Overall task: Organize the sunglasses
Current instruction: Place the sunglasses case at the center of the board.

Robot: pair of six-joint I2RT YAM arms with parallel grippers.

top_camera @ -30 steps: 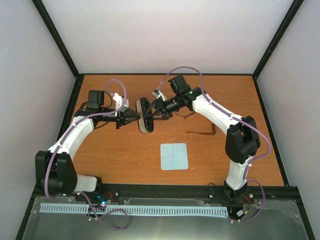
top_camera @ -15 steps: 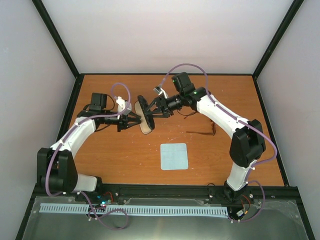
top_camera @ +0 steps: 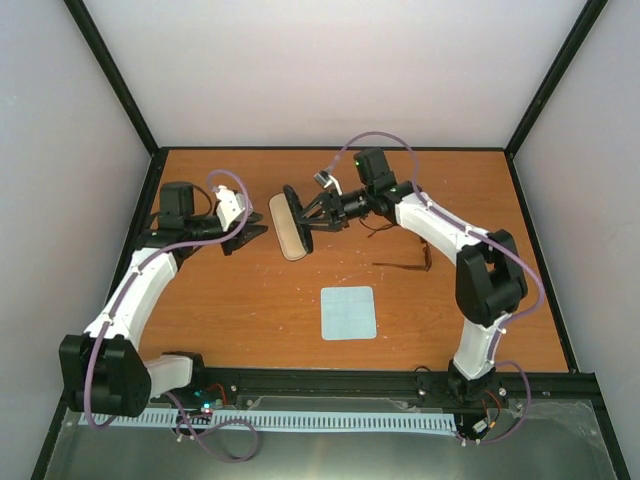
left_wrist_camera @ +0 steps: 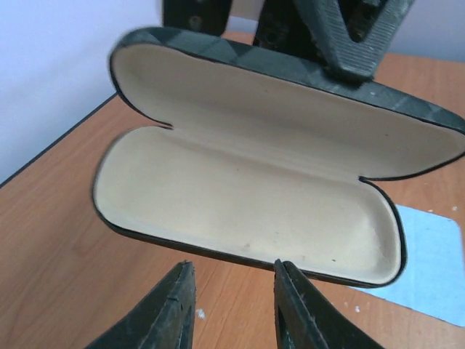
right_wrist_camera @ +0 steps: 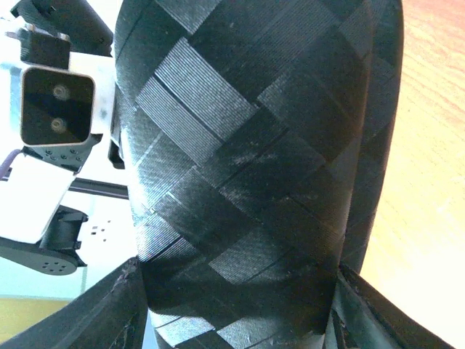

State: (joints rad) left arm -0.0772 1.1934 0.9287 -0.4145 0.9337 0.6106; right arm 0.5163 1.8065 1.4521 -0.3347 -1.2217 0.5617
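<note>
Your right gripper (top_camera: 306, 212) is clamped on the lid of the black case (left_wrist_camera: 247, 196) and holds it open. The case mouth faces left, toward the left gripper (left_wrist_camera: 232, 265), whose fingers are parted narrowly, hold nothing and sit just short of the case's front rim. The sunglasses (top_camera: 424, 260) lie on the table (top_camera: 250, 320), right of the case and a bit nearer, just beside the right forearm, so they're behind the case's back, not its mouth. Their thin brown temple runs left-right, while the case's long axis runs roughly near-far. The right arm is nearer to them but busy. The left gripper is free but well apart, with the case between. The case is an oblong hard shell with rounded ends, black woven-check outside and smooth cream lining. The frames look thin and wiry, and the lenses are too small to judge. The pale blue cloth (top_camera: 349, 312) is flat, square and soft-looking, near centre. The case's bottom doesn't touch the table
</note>
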